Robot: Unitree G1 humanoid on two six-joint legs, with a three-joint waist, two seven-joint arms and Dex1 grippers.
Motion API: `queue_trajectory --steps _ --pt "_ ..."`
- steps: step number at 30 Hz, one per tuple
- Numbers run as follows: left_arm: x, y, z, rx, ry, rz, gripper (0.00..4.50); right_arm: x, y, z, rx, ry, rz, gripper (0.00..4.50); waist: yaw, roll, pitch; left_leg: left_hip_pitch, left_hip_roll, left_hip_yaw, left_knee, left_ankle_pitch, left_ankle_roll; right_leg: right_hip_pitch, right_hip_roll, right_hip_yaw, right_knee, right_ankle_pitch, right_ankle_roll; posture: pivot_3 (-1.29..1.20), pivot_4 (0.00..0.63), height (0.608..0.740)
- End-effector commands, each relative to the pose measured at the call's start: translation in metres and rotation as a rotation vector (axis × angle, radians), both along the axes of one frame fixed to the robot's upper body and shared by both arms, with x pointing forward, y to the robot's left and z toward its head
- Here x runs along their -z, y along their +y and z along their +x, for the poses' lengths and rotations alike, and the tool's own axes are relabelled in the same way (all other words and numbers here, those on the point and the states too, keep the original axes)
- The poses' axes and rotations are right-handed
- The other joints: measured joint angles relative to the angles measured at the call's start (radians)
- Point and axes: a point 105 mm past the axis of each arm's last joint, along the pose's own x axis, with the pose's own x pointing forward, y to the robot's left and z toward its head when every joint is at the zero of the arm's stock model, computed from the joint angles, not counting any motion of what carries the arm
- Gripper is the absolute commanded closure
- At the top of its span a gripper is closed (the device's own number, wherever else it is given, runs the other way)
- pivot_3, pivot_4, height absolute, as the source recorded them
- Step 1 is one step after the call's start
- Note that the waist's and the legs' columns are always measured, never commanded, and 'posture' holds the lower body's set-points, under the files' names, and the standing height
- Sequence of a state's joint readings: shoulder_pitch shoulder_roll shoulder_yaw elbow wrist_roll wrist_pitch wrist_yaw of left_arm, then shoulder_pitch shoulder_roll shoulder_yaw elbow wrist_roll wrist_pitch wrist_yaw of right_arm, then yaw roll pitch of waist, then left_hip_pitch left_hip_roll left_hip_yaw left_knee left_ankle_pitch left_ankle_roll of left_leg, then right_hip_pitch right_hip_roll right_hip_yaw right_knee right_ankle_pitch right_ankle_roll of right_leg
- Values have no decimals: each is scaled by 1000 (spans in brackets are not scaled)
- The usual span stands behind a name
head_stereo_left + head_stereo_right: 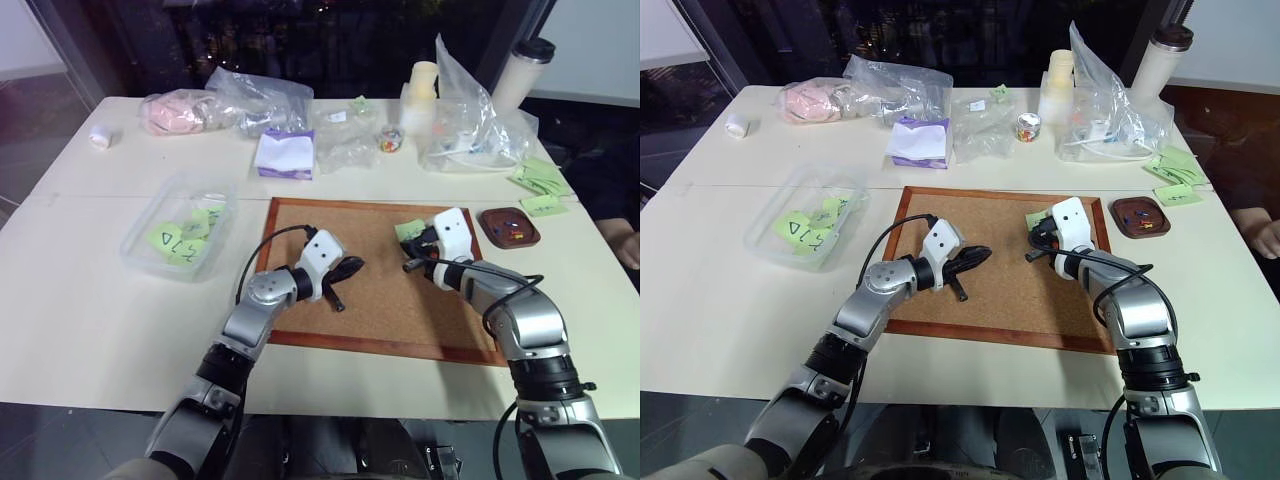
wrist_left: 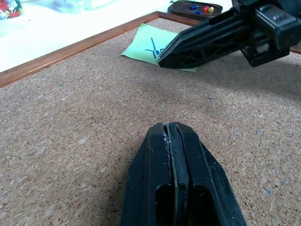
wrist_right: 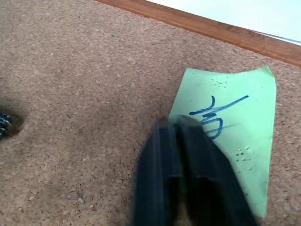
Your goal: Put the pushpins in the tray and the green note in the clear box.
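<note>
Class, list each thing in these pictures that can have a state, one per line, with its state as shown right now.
Green note: flat on the corkboard, near its far edge, no pin in it.
Right hand: shut, tips at the note's edge.
Left hand: shut, empty, over the corkboard.
Tray: on the table, holding pushpins.
Clear box: open, lime notes inside.

Bare corkboard point(image 1: 400, 300) between left gripper point(image 1: 340, 303) and right gripper point(image 1: 408, 266), bags point(image 1: 340, 140) crowding table's far edge
</note>
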State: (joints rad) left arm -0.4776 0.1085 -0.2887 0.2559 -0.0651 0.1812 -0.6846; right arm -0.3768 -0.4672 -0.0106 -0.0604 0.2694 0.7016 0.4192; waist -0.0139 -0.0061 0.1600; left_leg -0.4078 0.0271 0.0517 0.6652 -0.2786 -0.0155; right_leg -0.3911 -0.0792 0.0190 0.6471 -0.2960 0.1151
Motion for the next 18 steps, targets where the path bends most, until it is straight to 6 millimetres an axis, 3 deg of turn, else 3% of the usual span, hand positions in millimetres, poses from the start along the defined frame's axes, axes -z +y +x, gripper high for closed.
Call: queue_trajectory --steps 1,12,16,18 --pt "22 6 -4 -17 72 43 4500 -23 4 2 -23 -70 16 4461 0 0 0 0 0 0 0 0 0 0 0 0 0 0 0 0 150 740" --pt "24 4 -8 -3 97 39 4500 -76 8 -16 -87 -181 18 4461 1 0 0 0 0 0 0 0 0 0 0 0 0 0 0 0 150 740" --pt "21 3 -5 -11 81 27 4500 -84 8 -22 -103 -189 16 4461 1 0 0 -1 0 -1 0 0 0 0 0 0 0 0 0 0 150 740" --pt "12 5 5 -54 72 -17 4500 -85 11 -29 -135 -187 6 4461 2 0 0 -1 0 -1 0 0 0 0 0 0 0 0 0 0 150 740"
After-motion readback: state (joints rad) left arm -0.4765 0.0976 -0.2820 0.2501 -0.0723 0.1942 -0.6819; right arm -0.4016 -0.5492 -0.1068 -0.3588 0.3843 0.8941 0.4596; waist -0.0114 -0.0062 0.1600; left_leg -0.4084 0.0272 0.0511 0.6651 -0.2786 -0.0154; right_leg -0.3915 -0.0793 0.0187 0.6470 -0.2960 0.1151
